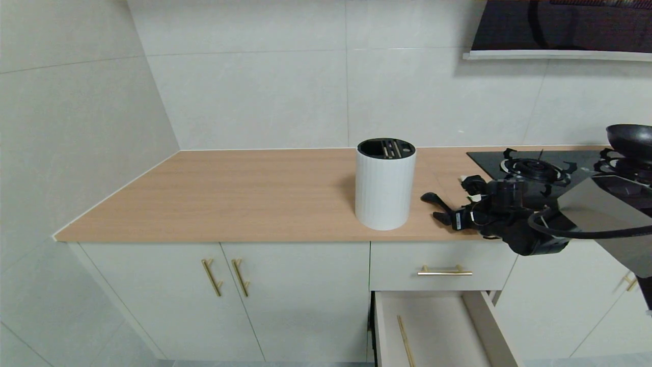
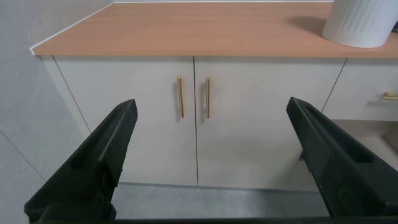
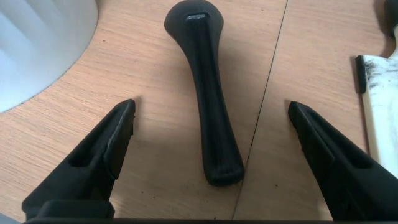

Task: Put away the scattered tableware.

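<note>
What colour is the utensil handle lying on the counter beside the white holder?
The handle is plain black; the right wrist view shows it best.

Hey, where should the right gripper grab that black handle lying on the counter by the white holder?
Take the black handle at its slim middle, coming in low from the right. It lies flat on the counter, swelling toward one end, and the open right gripper straddles it, so the fingers would likely close across its width.

Left hand (image 2: 210, 106), right hand (image 3: 210, 107): both gaping
</note>
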